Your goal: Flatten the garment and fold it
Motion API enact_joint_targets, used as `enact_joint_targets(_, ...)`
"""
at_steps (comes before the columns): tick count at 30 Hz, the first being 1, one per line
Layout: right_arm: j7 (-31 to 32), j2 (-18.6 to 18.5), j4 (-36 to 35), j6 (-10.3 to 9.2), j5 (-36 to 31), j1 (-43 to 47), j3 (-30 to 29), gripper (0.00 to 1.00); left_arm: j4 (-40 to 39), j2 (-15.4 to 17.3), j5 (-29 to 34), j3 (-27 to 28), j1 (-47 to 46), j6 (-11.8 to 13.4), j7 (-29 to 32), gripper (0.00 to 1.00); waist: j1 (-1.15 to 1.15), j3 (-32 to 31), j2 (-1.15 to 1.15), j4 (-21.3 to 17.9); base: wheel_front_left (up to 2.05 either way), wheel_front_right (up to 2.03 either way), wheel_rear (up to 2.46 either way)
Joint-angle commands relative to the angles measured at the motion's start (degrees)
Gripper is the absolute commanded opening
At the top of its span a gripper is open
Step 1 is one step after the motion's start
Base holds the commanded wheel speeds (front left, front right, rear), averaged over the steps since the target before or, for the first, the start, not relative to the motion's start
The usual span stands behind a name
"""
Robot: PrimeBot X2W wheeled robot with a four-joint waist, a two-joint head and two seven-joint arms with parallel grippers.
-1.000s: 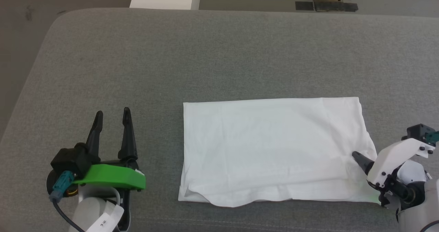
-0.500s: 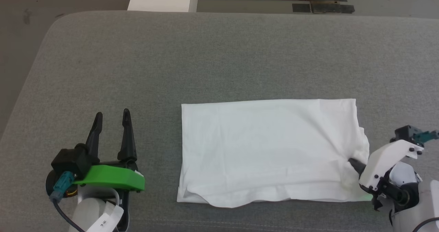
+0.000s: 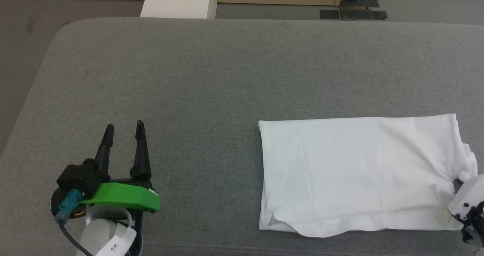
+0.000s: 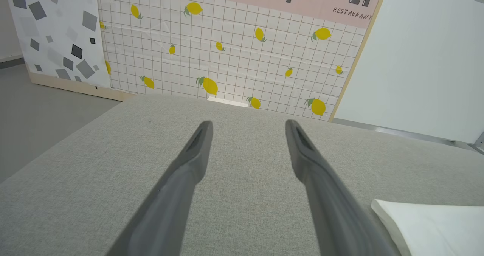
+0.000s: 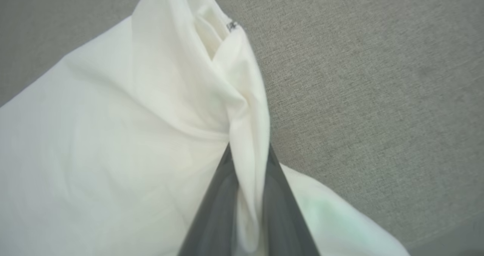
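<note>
**Right end effector pinching the garment's edge**

My right end effector (image 5: 247,152) is clamped on the garment (image 3: 359,172). Its two dark fingers (image 5: 281,203) are closed together over a bunched ridge of white fabric at the shirt's right-hand edge, and the cloth puckers up towards the pinch. The rest of the garment lies in a long, flat rectangle on the grey worktop (image 3: 227,78), to the right of centre. Its near edge is slightly wavy, with a lower layer peeking out. My left end effector (image 3: 124,125) sits at the near left, well apart from the garment, fingers spread over bare worktop and pointing away from me. A white block (image 3: 177,0) stands beyond the worktop's far edge.
</note>
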Motion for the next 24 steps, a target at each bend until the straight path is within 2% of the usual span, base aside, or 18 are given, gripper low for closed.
enact_joint_targets(1, 0.24, -0.1, -0.71, -0.1, -0.66, 0.89, 0.18, 0.0, 0.05, -0.27, 0.06, 0.06, 0.17, -0.29, -0.26, 1.0, 0.0, -0.19, 0.0, -0.08, 0.0, 0.0, 0.0)
enact_joint_targets(5, 0.85, -0.1, -4.37, -0.1, -1.65, 3.31, 2.84, 0.0, 0.34, -0.27, 0.11, -0.24, 0.81, -0.34, -0.26, 1.0, 0.0, -0.84, 0.0, -0.04, 0.0, 0.0, 0.0)
enact_joint_targets(8, 2.2, -0.09, -9.67, -0.1, -0.24, 6.06, 7.62, 0.0, 0.6, -0.28, 0.14, -0.56, 1.28, -0.38, -0.26, 1.0, 0.0, -1.44, 0.0, 0.15, 0.0, 0.0, 0.0)
enact_joint_targets(14, 8.09, -0.09, -25.92, -0.1, 2.61, 12.39, 21.28, 0.0, 0.77, -0.28, 0.14, -0.94, 1.94, -0.43, -0.26, 1.0, 0.0, -2.09, 0.0, 0.5, 0.0, 0.0, 0.0)
enact_joint_targets(18, 11.34, -0.09, -34.38, -0.1, 1.1, 14.12, 31.15, 0.0, 0.78, -0.28, -0.02, -1.28, 1.73, -0.44, -0.26, 1.0, 0.0, -1.84, 0.0, 0.86, 0.0, 0.0, 0.0)
enact_joint_targets(20, 12.61, -0.09, -35.7, -0.1, 0.56, 13.75, 36.27, 0.0, 0.86, -0.28, -0.03, -1.41, 1.57, -0.44, -0.26, 1.0, 0.0, -1.67, 0.0, 1.02, 0.0, 0.0, 0.0)
enact_joint_targets(24, 13.88, -0.14, -33.12, -0.1, -0.27, 11.18, 44.65, 0.0, 0.97, -0.28, -0.38, -1.97, 0.84, -0.39, -0.26, 1.0, 0.0, -0.8, 0.0, 1.8, 0.0, 0.0, 0.0)
